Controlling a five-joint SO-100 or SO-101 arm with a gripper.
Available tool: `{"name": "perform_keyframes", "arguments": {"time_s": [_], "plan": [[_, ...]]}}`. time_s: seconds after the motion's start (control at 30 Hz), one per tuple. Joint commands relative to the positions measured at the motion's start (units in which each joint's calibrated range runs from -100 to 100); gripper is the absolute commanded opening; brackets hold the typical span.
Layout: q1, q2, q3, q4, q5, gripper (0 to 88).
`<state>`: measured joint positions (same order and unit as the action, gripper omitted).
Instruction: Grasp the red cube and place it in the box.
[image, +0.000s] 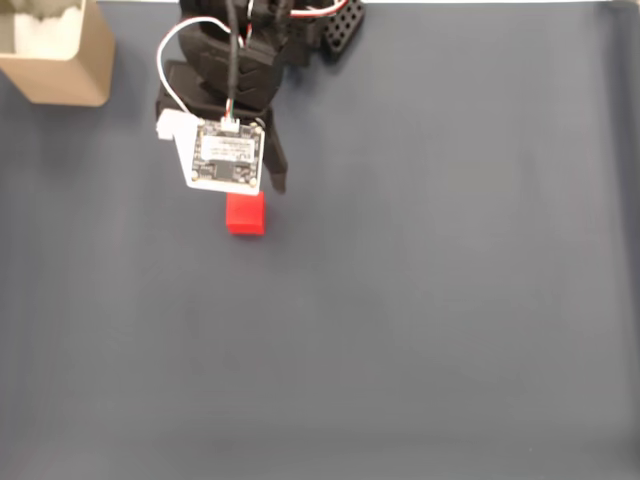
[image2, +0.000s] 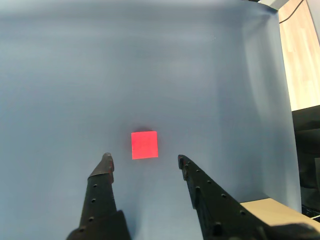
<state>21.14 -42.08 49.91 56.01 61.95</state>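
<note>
The small red cube (image: 246, 214) lies on the blue-grey mat, just below the arm's white camera board in the fixed view. In the wrist view the red cube (image2: 144, 144) rests flat on the mat a short way beyond my gripper (image2: 144, 160), whose two black fingers stand open on either side of it, not touching it. The tan box (image: 58, 52) with white lining sits at the top left corner of the fixed view, well away from the cube. A corner of the box (image2: 272, 210) shows at the bottom right of the wrist view.
The arm's black base (image: 260, 40) stands at the top of the fixed view, with a black perforated part (image: 340, 28) beside it. The blue-grey mat (image: 450, 300) stretches wide to the right and below. A wooden floor (image2: 302, 60) lies past the mat's right edge in the wrist view.
</note>
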Motion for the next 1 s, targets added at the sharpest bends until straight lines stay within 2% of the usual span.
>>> {"name": "perform_keyframes", "arguments": {"time_s": [0.0, 0.97], "plan": [[0.4, -0.7, -0.4, -1.5, -0.1, 30.7], [0.3, 8.9, 3.6, -12.2, -1.6, 33.9]]}}
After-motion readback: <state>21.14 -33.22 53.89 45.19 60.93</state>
